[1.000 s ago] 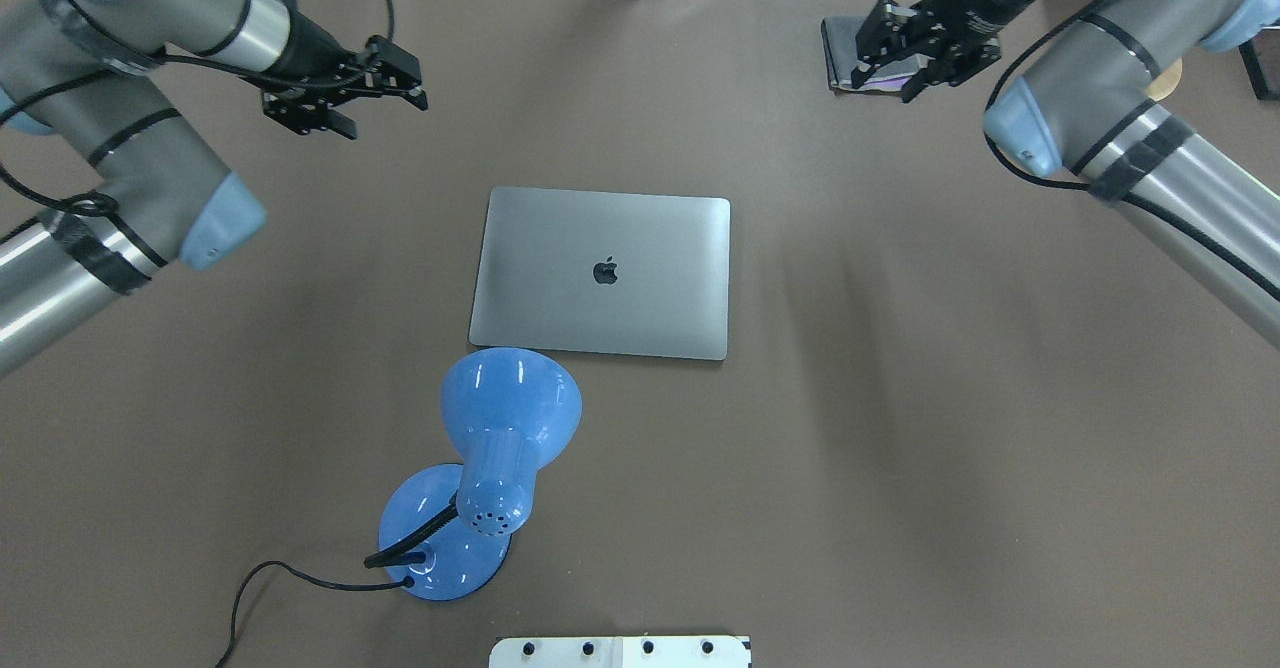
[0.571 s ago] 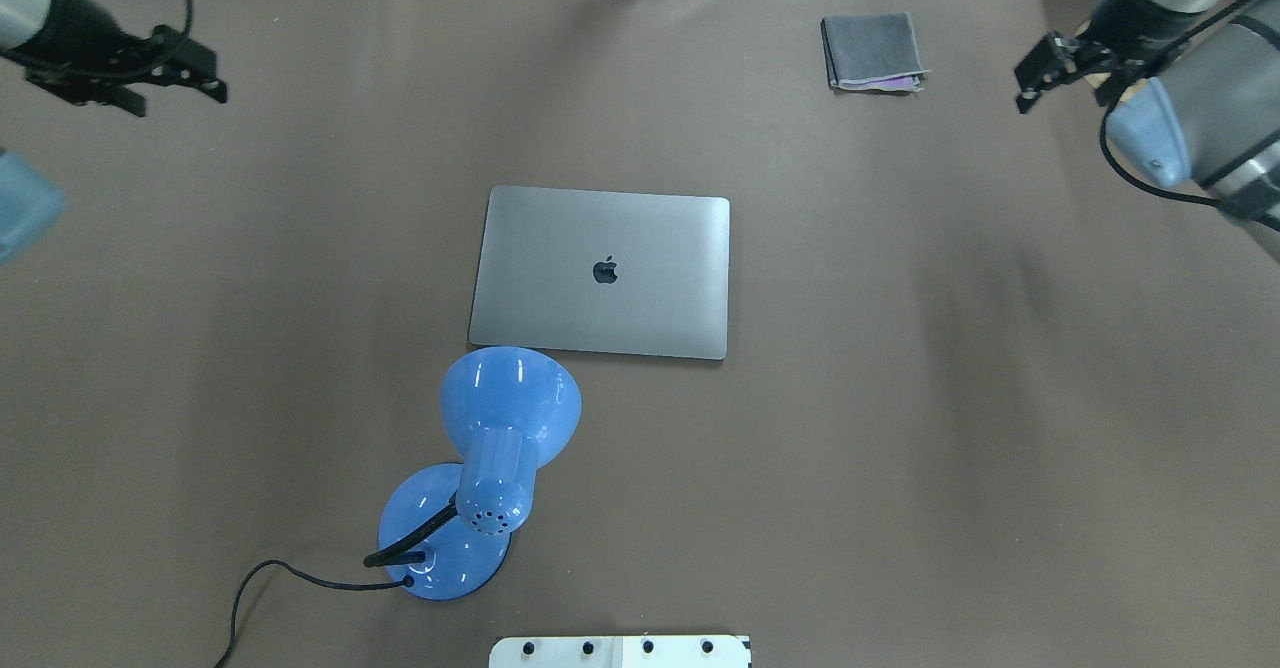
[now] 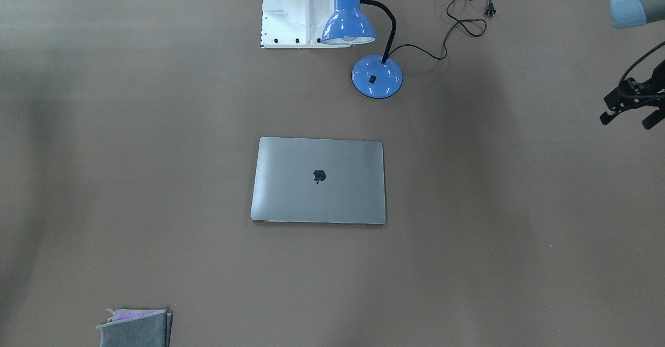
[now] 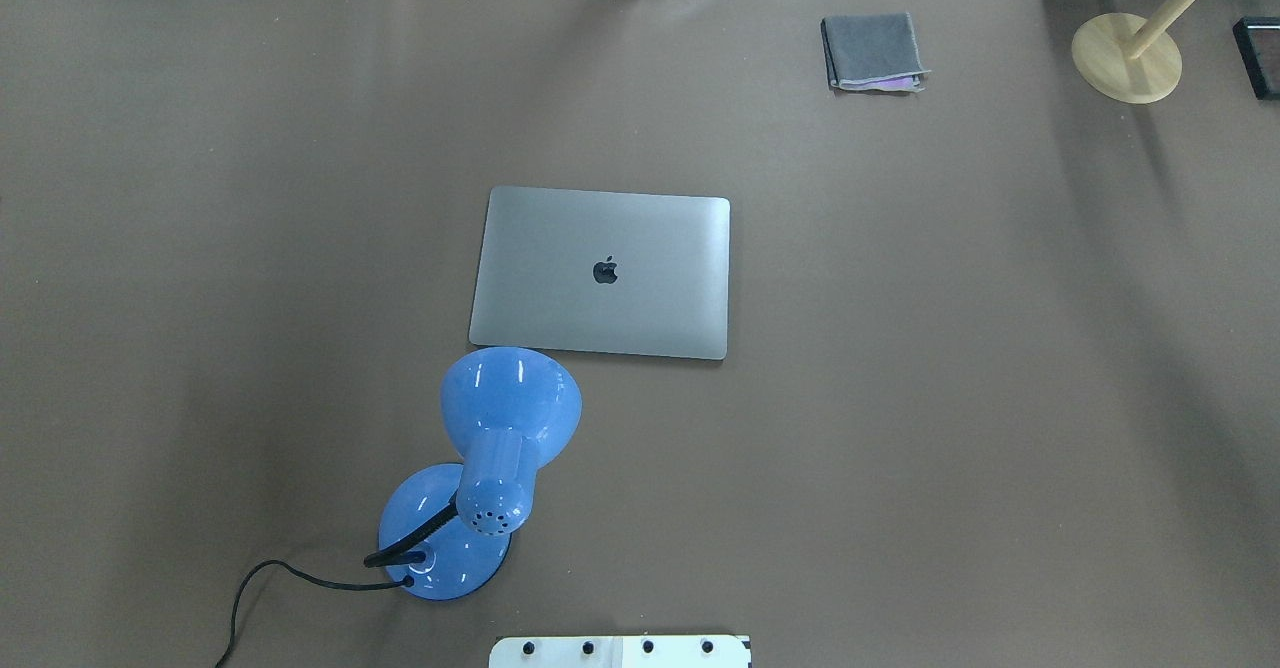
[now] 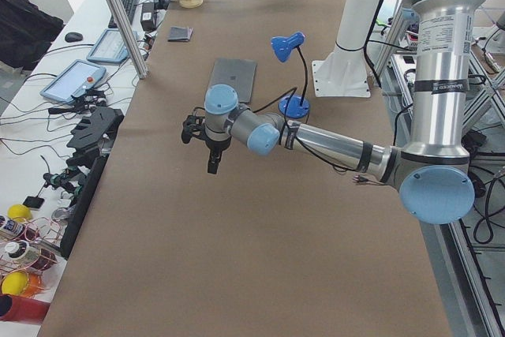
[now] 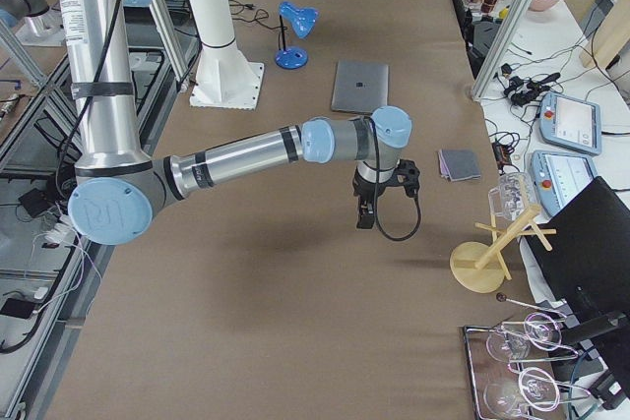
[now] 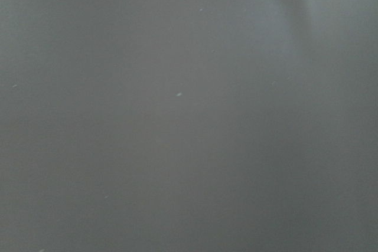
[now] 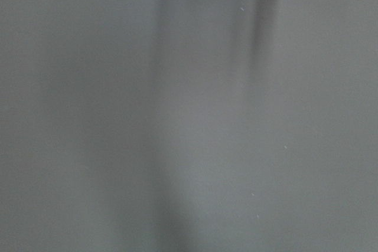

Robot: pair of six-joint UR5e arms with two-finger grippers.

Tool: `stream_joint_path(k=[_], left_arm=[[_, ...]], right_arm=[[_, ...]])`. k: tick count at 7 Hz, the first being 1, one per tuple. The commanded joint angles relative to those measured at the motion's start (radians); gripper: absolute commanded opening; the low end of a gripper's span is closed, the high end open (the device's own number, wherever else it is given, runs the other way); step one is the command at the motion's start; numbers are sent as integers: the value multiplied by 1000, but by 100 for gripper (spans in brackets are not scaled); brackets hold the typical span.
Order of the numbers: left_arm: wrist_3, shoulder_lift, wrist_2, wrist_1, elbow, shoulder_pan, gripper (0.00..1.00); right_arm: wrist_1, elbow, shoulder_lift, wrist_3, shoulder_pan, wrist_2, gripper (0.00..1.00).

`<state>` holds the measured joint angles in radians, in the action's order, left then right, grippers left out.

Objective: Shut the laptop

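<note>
We see the laptop (image 4: 540,278) shut flat at mid-bench (image 4: 900,398), a dark apple logo (image 4: 605,271) on its lid, just beside the blue desk lamp (image 4: 510,408), while the left gripper (image 3: 626,121) hangs well apart with jaws released, and the right gripper (image 6: 366,215) hangs open too.

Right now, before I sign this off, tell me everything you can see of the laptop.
The laptop is a slim grey slab that looks like metal, with rounded corners and a dark apple logo in the middle of its lid. The lid is fully down, so the keyboard and screen are hidden. It lies flat near the middle of the brown table, roughly square to the table's edges. Only the table touches it. The blue lamp stands close to its robot-side edge but apart from it.
</note>
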<state>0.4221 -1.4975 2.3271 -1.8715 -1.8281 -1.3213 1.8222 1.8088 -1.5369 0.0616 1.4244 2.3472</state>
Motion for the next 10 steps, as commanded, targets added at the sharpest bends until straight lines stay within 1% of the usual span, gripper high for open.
stream_joint_path(k=[1,2,3,4,5,10], left_arm=[[-93,123,11,0,30,-97,99],[-208,125,12,3,99,-175,99],[-279,105,15,38,151,-229,99],[-304,73,15,101,147,-242,99],[-304,71,17,109,141,-243,99],[-304,75,18,109,139,-243,99]], right_arm=[[2,-72,-48,-141,115,21,100],[2,-113,-43,-223,143,21,100],[2,-120,-45,-227,162,23,100],[2,-115,-55,-227,172,24,100],[0,-108,-67,-227,183,17,100],[0,-112,-58,-227,186,17,100]])
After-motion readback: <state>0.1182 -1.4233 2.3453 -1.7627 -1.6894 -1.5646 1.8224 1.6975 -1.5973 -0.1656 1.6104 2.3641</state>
